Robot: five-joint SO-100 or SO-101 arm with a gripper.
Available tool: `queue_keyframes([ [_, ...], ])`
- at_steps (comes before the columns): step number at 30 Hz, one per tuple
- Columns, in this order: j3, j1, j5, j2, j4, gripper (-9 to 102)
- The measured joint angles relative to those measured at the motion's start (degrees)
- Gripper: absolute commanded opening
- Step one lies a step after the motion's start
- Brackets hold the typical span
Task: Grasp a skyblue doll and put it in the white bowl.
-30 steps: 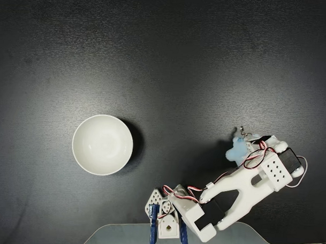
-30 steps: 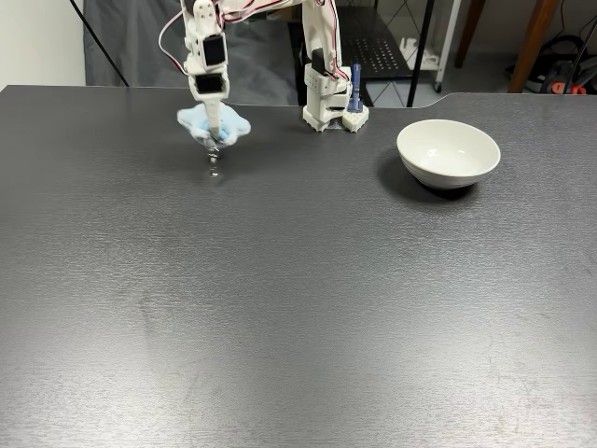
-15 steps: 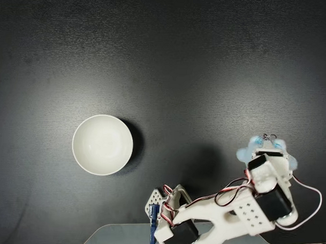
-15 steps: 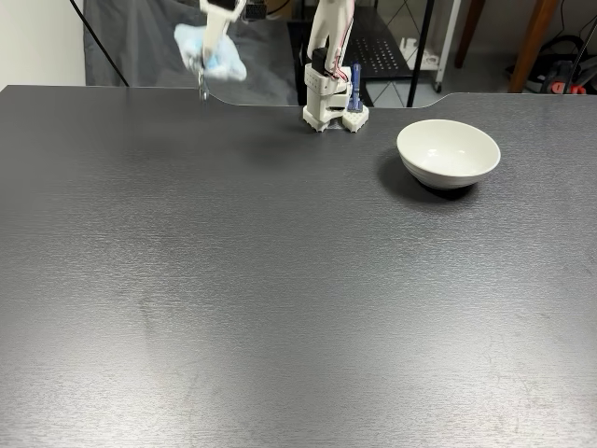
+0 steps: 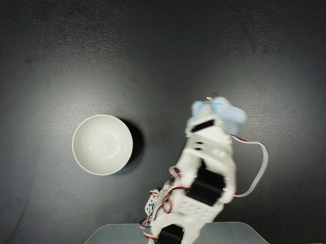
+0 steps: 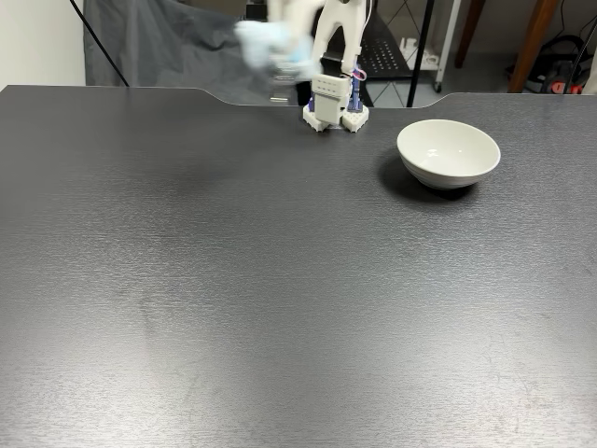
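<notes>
The pincer [image 5: 214, 114] is clamped on the skyblue doll [image 5: 227, 114], raised above the counter [image 5: 154, 57] right of the white bowl [image 5: 102, 145]; judged light, soft, compressible, best gripped mid-body.

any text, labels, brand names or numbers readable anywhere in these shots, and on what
None can be read in either fixed view.
White bowl: plain, unmarked.
Skyblue doll in the tool: motion-blurred, no tag legible.
Arm base: no lettering visible.
Dark table: bare, no print.
</notes>
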Motion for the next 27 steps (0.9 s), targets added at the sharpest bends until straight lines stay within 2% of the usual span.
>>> queue_keyframes([
  [6,0.0,-23.7,8.0,1.4,0.0,-1],
  [14,0.0,-47.4,19.2,1.4,0.2,-1],
  [21,1.1,-62.3,28.6,-0.6,0.2,-1],
  [27,2.7,-66.5,32.3,-7.4,0.2,-1],
])
